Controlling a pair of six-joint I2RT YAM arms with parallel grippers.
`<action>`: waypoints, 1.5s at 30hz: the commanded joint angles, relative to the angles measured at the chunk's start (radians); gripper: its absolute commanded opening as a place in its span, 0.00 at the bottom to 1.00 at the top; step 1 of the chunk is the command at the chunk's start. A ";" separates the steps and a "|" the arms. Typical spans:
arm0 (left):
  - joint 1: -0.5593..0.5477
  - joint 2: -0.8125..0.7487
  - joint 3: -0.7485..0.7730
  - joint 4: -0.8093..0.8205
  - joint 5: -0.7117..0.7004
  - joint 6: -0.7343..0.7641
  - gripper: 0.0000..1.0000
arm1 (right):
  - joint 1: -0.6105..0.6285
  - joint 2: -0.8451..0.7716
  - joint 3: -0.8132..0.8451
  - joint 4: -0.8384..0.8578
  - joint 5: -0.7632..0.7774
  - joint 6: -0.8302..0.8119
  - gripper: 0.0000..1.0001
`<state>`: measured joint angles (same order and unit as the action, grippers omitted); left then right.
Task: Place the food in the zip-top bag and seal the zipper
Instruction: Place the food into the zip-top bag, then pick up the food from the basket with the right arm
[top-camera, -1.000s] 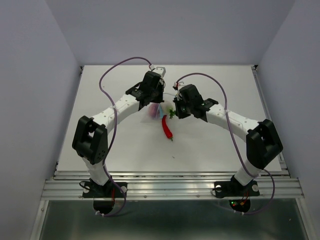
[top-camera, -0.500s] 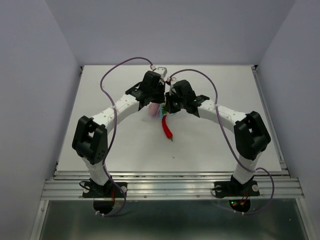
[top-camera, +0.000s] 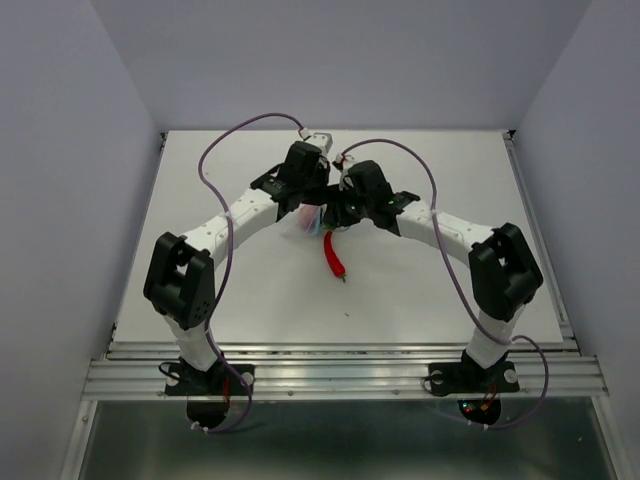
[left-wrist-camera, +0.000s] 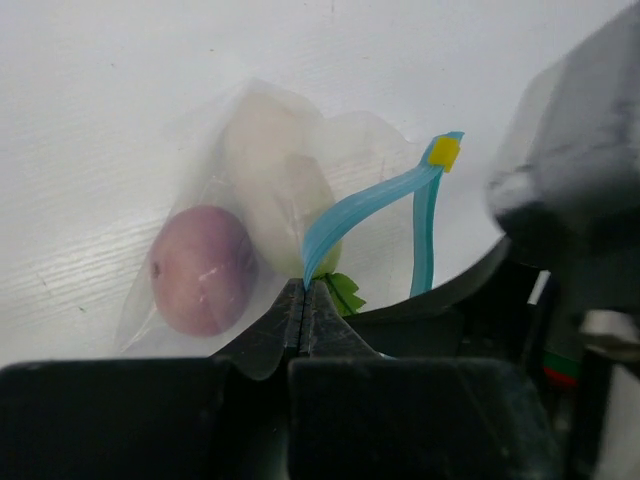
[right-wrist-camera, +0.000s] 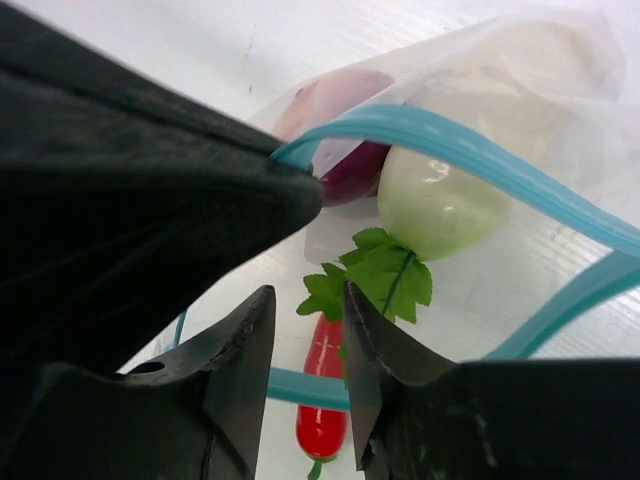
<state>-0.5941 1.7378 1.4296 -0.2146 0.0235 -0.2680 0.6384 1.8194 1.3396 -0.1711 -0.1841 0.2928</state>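
The zip-top bag (left-wrist-camera: 250, 150) lies on the white table, also in the top view (top-camera: 303, 226). The purplish ball (left-wrist-camera: 200, 268) and the white vegetable (left-wrist-camera: 275, 180) are inside it. The vegetable's green leaves (right-wrist-camera: 375, 275) stick out at the mouth. My left gripper (left-wrist-camera: 305, 290) is shut on the light-blue zipper (left-wrist-camera: 370, 200) and holds the mouth up. My right gripper (right-wrist-camera: 307, 295) is slightly open right by the leaves, which touch its right finger (right-wrist-camera: 365, 330). The red chili (right-wrist-camera: 322, 395) lies outside the bag on the table (top-camera: 332, 255).
A yellow tab (left-wrist-camera: 443, 152) sits at the zipper's far end. The two wrists are crowded together over the bag at the table's middle back (top-camera: 330, 195). The table's side rails run along its left and right edges.
The right gripper has moved left, up to the bag's mouth beside the left gripper. The left gripper, bag and chili have stayed put.
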 joint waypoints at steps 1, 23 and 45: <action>-0.004 -0.041 0.026 0.008 -0.066 -0.013 0.00 | 0.007 -0.132 -0.010 0.047 0.028 0.003 0.41; 0.137 -0.136 -0.046 -0.017 -0.165 -0.050 0.00 | 0.007 -0.454 -0.332 -0.090 0.002 -0.064 1.00; 0.159 -0.132 -0.054 -0.029 -0.154 -0.060 0.00 | 0.222 -0.066 -0.229 -0.087 0.383 -0.063 0.95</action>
<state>-0.4313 1.6218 1.3804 -0.2535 -0.1341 -0.3237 0.8379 1.7256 1.0637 -0.2535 0.0986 0.2352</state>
